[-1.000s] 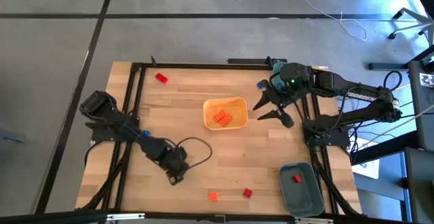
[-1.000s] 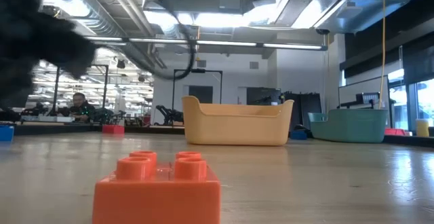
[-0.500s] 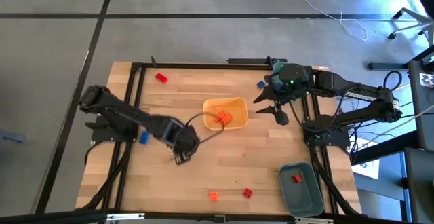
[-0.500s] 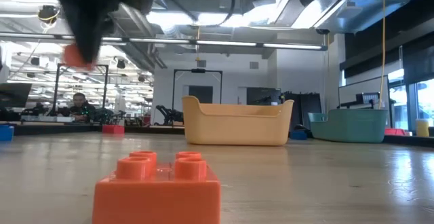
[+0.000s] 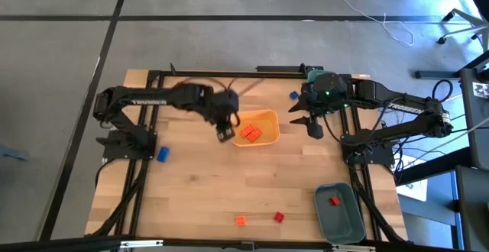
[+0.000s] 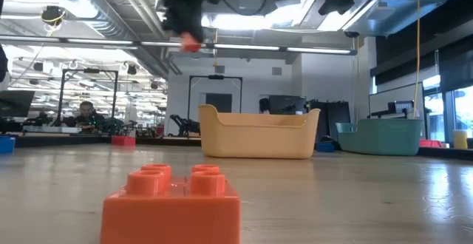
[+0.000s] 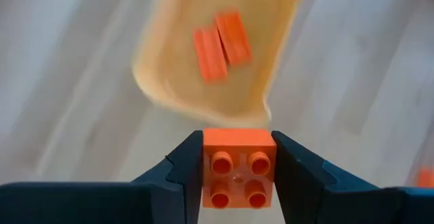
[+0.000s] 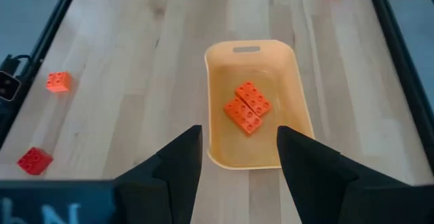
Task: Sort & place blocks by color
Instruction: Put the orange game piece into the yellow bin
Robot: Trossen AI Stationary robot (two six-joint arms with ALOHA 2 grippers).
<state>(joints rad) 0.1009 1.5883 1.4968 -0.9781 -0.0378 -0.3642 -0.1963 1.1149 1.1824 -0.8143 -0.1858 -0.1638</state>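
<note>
My left gripper [image 5: 225, 133] is shut on an orange block [image 7: 239, 176] and hangs in the air just left of the yellow-orange tray [image 5: 267, 117]. The low view shows the block [image 6: 191, 44] high above the table. Two orange blocks [image 5: 250, 134] lie in the tray. My right gripper [image 5: 306, 124] is open and empty, right of the tray; its fingers frame the tray's rim [image 8: 291, 54] in the right wrist view. Loose on the table are an orange block [image 5: 241, 221], two red blocks [image 5: 279, 217] [image 5: 181, 88] and two blue blocks [image 5: 294, 95] [image 5: 161, 154]. My left gripper pinches the orange block by two opposite side walls [image 7: 207, 163] between its two fingers. The studded top faces the wrist camera. The fingers come from above, pointing down. The block is lifted clear of the table, above the wood just outside the tray's rim.
A teal bin [image 5: 340, 212] at the near right corner holds one red block [image 5: 334, 201]. A black frame [image 5: 229, 73] runs along the table's edges. Open wood lies between the tray and the near edge. A person sits far off in the room [image 6: 86, 114].
My left gripper has swung from the table's near left, up and toward the far right, to the tray's left side. It has carried the orange block with it, high and clear of the table.
</note>
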